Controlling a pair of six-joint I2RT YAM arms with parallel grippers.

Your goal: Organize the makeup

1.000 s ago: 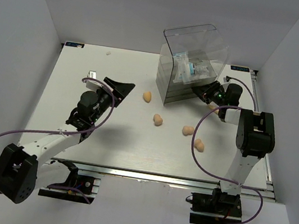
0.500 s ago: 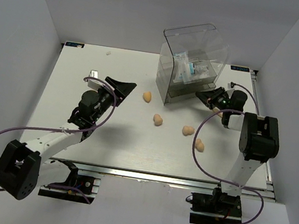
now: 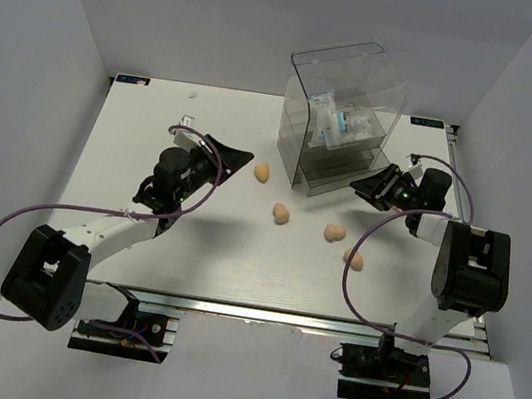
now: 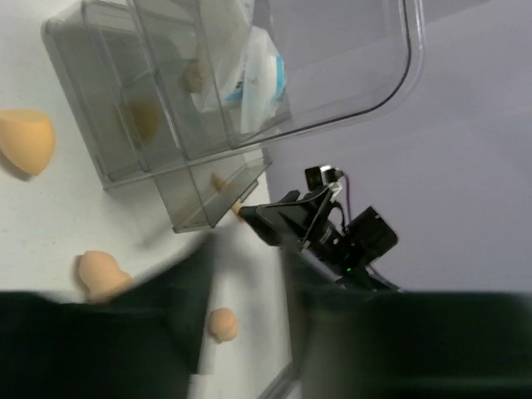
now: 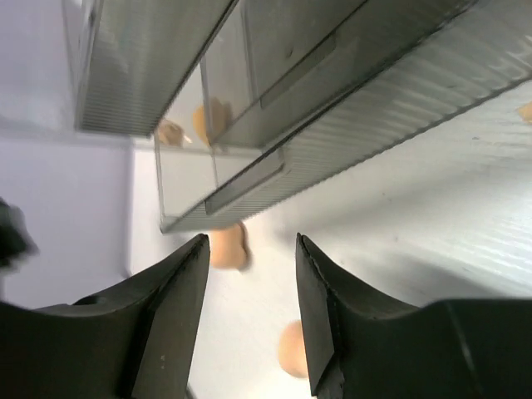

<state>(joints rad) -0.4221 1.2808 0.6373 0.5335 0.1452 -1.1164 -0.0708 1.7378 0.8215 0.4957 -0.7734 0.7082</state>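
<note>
The four peach sponges (image 3: 281,213) look very light and soft. They will squash if I pinch hard. They are round too, so one could roll away or pop out. I think the best place to hold one is across its fat middle, with a gentle squeeze.

My right pincer (image 3: 374,189) is partly open and holds nothing. It sits low by the front of the clear drawer box (image 3: 349,91), close to the bottom drawer (image 5: 249,179), which sticks out a little.

The closest sponge (image 3: 335,233) lies on the white table (image 3: 157,122). It is near this pincer but not touching it, a bit back toward my base and over to my left. Another sponge (image 3: 354,260) lies just past that one, closer to my base. The last sponge (image 3: 262,171) is far over on the left, near my left pincer (image 3: 230,158). That pincer is mostly closed, with nothing in it.

The packet (image 3: 337,122) with white and blue inside sits up in the box.
</note>
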